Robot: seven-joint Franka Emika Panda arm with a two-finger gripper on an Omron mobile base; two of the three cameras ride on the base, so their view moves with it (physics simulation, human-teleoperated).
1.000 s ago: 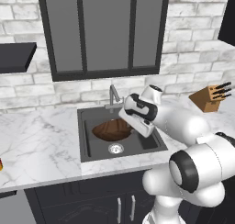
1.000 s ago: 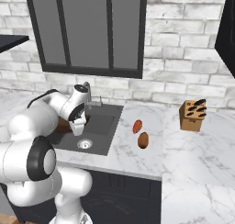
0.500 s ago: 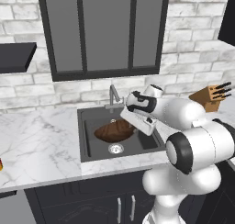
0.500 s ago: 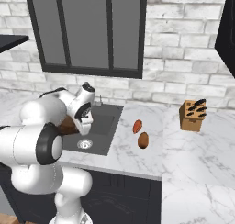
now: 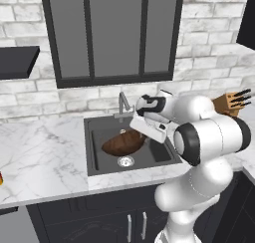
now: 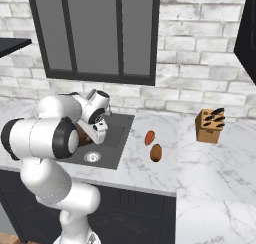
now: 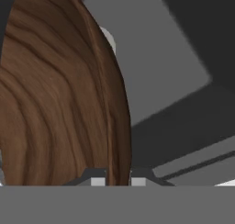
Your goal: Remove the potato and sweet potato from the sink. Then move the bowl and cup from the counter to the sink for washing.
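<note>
Gripper: gripper clamped on the rim of the bowl, one finger either side of the thin wooden edge (clearest in the hand view, where the two tips pinch the rim at the bottom).
Gripper position: over the sink, at the right side of the basin, in front of the faucet; in the left base view the gripper meets the bowl at its right end.
Bowl: dark brown wood with grain, inside the sink basin, tilted, right edge raised toward the gripper; whether the low left side touches the basin floor, cannot tell.
Bowl, hand view: bowl seen edge-on, its curved wall running up from the fingertips.
Drain: round silver drain on the basin floor, just in front of the bowl; also seen at drain in the right base view.
Sink, right base view: sink partly hidden behind the arm.
Potato: potato on the counter, right of the sink, out of the basin.
Sweet potato: sweet potato on the counter just behind the potato, very close (touching or not, cannot tell).
Knife block: knife block on the counter further right, near the brick wall, well apart from the two potatoes.
Cup: not made out.
</note>
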